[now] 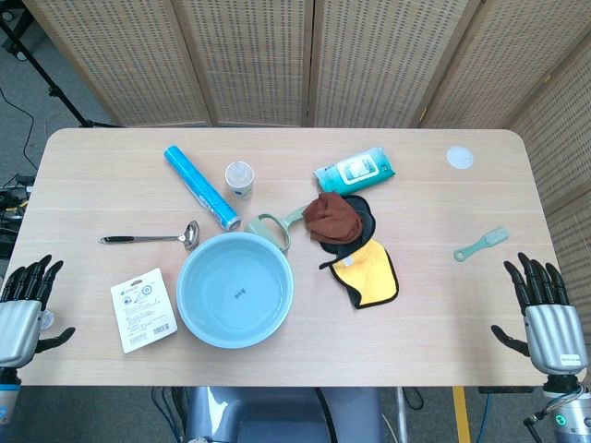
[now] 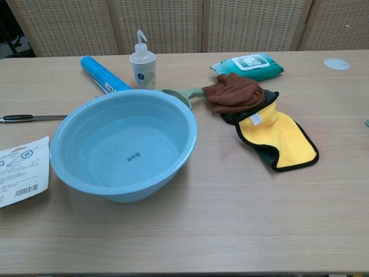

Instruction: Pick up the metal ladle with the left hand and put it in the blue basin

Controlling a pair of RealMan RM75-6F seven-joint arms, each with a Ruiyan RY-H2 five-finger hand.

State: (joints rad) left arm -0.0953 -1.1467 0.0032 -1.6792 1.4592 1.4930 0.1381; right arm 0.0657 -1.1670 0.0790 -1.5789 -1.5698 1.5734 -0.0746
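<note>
The metal ladle (image 1: 152, 238) lies flat on the table, black handle end to the left, bowl at the right, just left of the blue basin (image 1: 199, 309). In the chest view only its handle (image 2: 29, 118) shows, behind the basin's rim (image 2: 184, 124). The basin holds nothing. My left hand (image 1: 23, 309) hangs off the table's left front edge, fingers spread and holding nothing, well away from the ladle. My right hand (image 1: 545, 314) sits at the right front edge, fingers spread too. Neither hand shows in the chest view.
A blue tube (image 1: 200, 186), a small white bottle (image 1: 240, 179), a green-handled tool (image 1: 274, 226), a wipes pack (image 1: 355, 171), a brown cloth (image 1: 332, 218) and a yellow cloth (image 1: 369, 273) lie behind and right of the basin. A white packet (image 1: 143, 309) lies left of it.
</note>
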